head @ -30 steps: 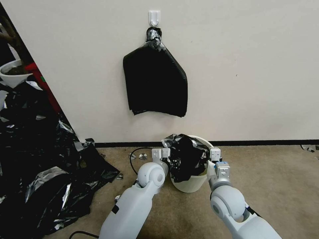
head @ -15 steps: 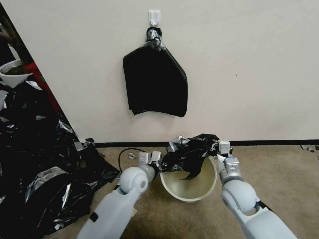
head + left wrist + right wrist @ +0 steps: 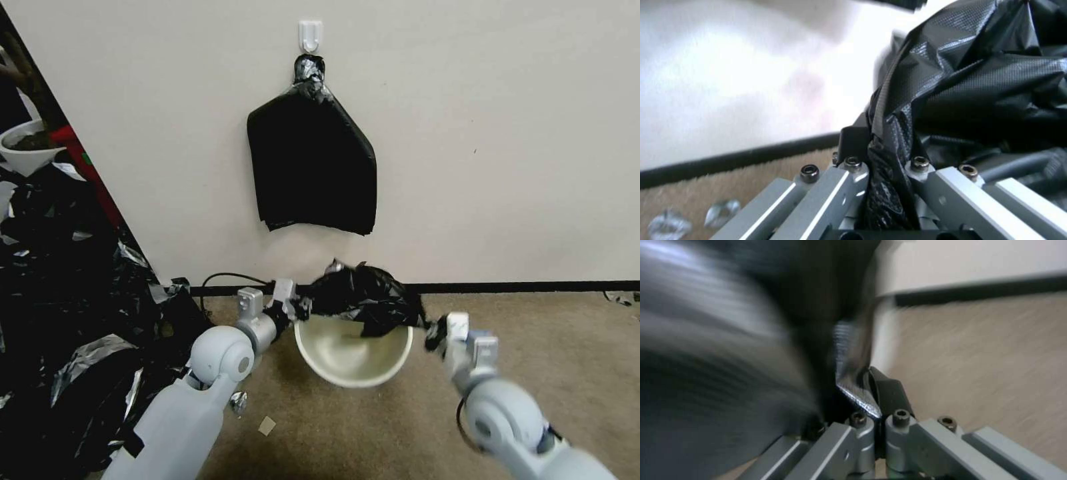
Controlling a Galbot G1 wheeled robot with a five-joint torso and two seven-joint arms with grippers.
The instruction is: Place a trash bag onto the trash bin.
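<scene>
You are looking at the trash bin (image 3: 352, 353) tipped toward you on the carpet (image 3: 553, 333), close to the baseboard (image 3: 520, 287) at the foot of the wall, its cream inside showing bare. The trash bag (image 3: 365, 298) is bunching over the bin's far rim, and a flap is hanging just inside the mouth, so the bag is not lining the bin yet.

Your left gripper (image 3: 298, 308) is pinching a fold of the bag at the bin's left side; in the left wrist view its fingers (image 3: 853, 146) are standing narrow with film clamped between them. Your right gripper (image 3: 437, 331) is gripping the bag's other end just off the bin's right rim, fingers nearly closed on a strip of film (image 3: 852, 390).

Done so far, as I judge it: the bag is caught at both ends and stretched across the opening (crumpled, though). Left to do: opening the mouth, pulling it over the near rim and seating it all the way round.
</scene>
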